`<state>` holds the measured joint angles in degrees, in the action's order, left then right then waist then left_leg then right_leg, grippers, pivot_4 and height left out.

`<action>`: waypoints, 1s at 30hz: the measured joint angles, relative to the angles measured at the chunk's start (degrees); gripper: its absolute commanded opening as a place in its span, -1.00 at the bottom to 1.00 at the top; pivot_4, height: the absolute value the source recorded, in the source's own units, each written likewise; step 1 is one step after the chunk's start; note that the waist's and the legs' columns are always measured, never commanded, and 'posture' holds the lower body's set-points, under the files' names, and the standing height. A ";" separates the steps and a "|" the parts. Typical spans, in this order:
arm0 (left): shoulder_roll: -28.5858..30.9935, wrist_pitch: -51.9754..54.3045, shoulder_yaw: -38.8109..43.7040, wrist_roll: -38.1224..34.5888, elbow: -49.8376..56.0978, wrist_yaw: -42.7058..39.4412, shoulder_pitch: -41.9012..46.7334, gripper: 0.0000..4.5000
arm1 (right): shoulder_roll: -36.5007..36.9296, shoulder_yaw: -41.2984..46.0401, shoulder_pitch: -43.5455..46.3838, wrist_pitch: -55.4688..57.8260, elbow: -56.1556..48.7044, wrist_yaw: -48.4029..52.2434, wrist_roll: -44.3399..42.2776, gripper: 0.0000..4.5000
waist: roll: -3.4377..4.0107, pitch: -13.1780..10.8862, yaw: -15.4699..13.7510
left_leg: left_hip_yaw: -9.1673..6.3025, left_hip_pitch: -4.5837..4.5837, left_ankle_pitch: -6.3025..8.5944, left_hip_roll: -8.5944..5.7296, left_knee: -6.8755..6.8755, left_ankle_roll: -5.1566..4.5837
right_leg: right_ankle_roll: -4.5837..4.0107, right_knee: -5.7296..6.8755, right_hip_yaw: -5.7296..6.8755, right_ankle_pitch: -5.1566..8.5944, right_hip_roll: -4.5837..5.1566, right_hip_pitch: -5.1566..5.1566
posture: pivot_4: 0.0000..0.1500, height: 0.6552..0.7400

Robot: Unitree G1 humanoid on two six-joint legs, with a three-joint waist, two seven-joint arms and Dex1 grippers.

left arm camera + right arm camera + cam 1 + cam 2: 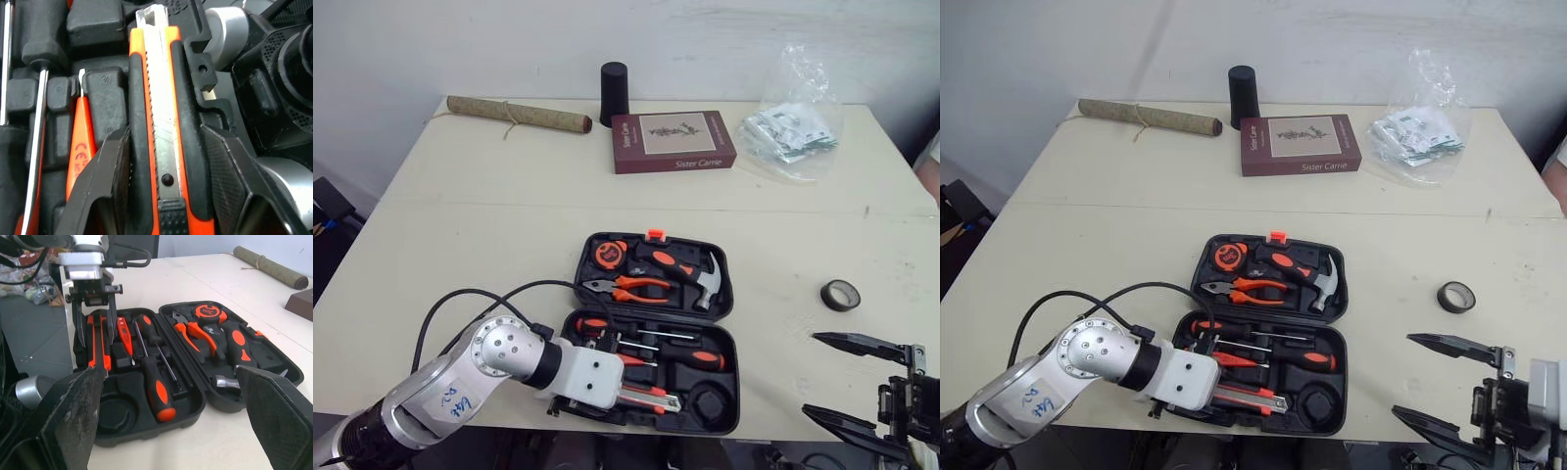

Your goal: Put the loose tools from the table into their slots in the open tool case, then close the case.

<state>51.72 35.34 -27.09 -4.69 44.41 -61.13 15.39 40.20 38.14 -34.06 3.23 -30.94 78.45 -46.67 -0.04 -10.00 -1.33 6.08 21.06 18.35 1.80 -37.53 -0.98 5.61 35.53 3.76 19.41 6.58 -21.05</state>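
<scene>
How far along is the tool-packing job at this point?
Done: hammer, pliers and screwdrivers sit in the case. In hand: the left gripper is shut on the knife, which lies in its slot. Left: the tape roll is on the table, the round slot is empty, the right gripper is open, and the case is open.

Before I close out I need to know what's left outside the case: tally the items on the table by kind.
Tape roll: 1
Book: 1
Black cylinder: 1
Brown tied roll: 1
Plastic bag: 1
Total: 5
Not counted: utility knife, in the case, gripped by the left tool.
</scene>
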 measured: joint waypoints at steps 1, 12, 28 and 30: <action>-0.03 0.02 0.00 0.00 0.00 -0.04 0.01 -0.32 | 0.01 0.00 -0.01 0.24 -0.19 -0.08 -0.01 1.00 | 0.00 0.00 0.00 | 0.00 0.00 0.00 0.00 0.00 0.00 | 0.00 0.00 0.00 0.00 0.00 0.00 | 1.00 1.00; -3.41 5.58 -1.87 -0.43 -0.33 0.03 2.17 -0.32 | 0.66 -0.10 2.07 2.95 -1.37 -2.54 0.00 1.00 | -0.01 0.01 -0.07 | -0.01 0.05 0.03 -0.01 -0.23 -0.06 | 0.02 0.07 0.00 -0.01 -0.02 0.04 | 1.00 1.00; -5.06 10.38 -2.60 -2.04 -0.10 0.96 4.23 0.46 | 1.02 -3.55 4.56 5.54 -2.90 -5.51 0.05 1.00 | -0.02 0.01 -0.19 | -0.11 0.04 0.05 -0.04 -0.43 -0.13 | 0.04 0.10 0.01 -0.02 0.00 0.19 | 1.00 1.00; -7.04 7.78 -0.99 -2.19 -0.82 2.79 4.22 0.66 | 1.04 -3.64 4.69 5.57 -2.90 -5.39 0.05 1.00 | -0.07 -0.02 -0.12 | -0.18 0.04 0.08 -0.04 -0.50 -0.18 | 0.06 0.07 0.00 -0.03 0.00 0.27 | 1.00 1.00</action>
<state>44.68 43.11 -28.08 -6.88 43.59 -58.34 19.61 41.24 34.50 -29.37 8.80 -33.84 73.06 -46.62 -0.11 -10.01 -1.45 5.91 21.10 18.43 1.77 -38.04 -1.16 5.67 35.60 3.76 19.39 6.59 -20.79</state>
